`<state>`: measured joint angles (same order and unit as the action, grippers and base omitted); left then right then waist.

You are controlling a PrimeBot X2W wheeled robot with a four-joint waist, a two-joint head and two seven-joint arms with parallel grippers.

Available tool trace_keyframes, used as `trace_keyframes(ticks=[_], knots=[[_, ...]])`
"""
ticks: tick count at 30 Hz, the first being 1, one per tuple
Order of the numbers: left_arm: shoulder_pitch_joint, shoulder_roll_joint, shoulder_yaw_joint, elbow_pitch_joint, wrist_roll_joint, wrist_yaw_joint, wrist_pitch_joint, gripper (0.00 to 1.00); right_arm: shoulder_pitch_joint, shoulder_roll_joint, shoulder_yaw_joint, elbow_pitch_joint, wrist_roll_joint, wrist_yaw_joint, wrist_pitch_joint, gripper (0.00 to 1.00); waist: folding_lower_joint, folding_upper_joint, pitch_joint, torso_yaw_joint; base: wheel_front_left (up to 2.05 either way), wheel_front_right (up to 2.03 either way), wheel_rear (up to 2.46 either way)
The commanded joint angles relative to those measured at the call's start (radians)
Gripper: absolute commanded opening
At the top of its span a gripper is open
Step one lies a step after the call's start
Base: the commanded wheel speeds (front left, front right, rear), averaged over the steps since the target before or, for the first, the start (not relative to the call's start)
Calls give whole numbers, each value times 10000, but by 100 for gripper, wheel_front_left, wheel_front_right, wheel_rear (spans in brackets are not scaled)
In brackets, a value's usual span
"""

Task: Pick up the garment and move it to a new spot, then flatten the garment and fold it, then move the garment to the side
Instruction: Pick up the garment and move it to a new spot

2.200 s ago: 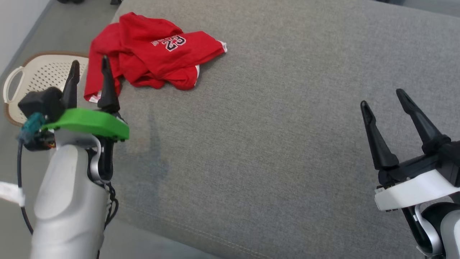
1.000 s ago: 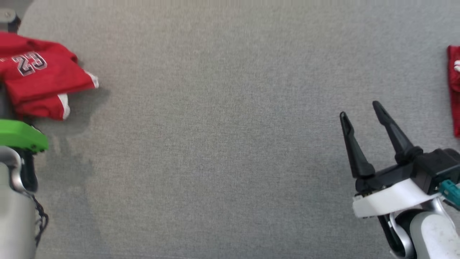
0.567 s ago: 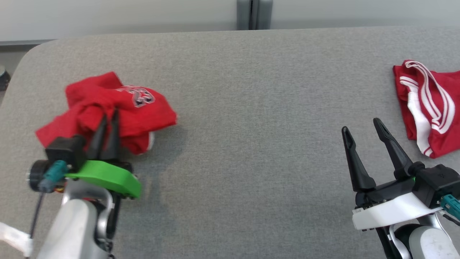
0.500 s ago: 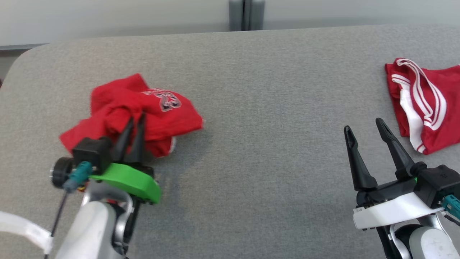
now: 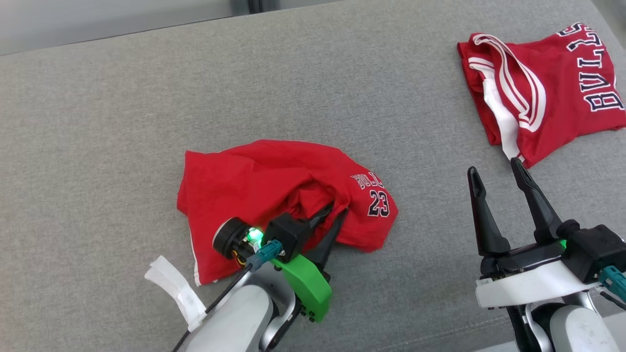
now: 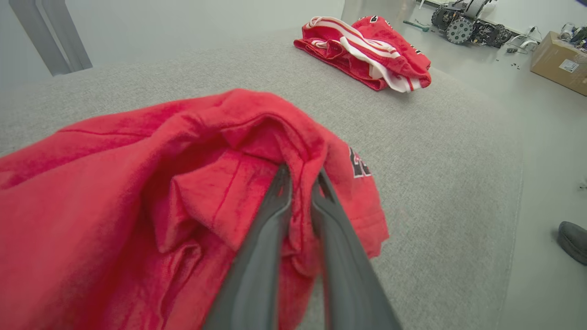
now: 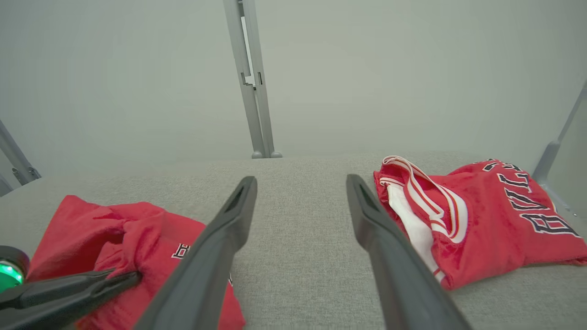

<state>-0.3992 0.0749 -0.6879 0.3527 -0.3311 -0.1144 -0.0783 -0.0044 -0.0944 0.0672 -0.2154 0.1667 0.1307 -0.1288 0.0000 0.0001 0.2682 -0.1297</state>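
L gripper (image 5: 337, 210) pinches a garment (image 5: 244, 176) fold btwn its fingers (heap runs left-right); R gripper (image 5: 493, 166), fingers spread, hovers well right.

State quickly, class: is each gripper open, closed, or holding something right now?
Left gripper: closed, pinching a fold of the red garment.
Right gripper: open, holding nothing.
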Motion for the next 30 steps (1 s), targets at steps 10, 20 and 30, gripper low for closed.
trace_keyframes(ticks=[10,20,30], knots=[[547,327,663,-929,-274,726,-1289,100,294,-87,-178,235,-34,0,5,100,0,-1,-746,647,0,0,0],[1994,1494,2923,-2482,-684,2498,-1716,100,718,-239,-294,79,-34,0,374,100,0,-1,-1523,1681,0,0,0],[3246,2364,3700,-2825,-853,2804,-1705,100,1148,-258,-335,284,69,-2,606,100,0,-1,-2029,1788,0,0,0]])
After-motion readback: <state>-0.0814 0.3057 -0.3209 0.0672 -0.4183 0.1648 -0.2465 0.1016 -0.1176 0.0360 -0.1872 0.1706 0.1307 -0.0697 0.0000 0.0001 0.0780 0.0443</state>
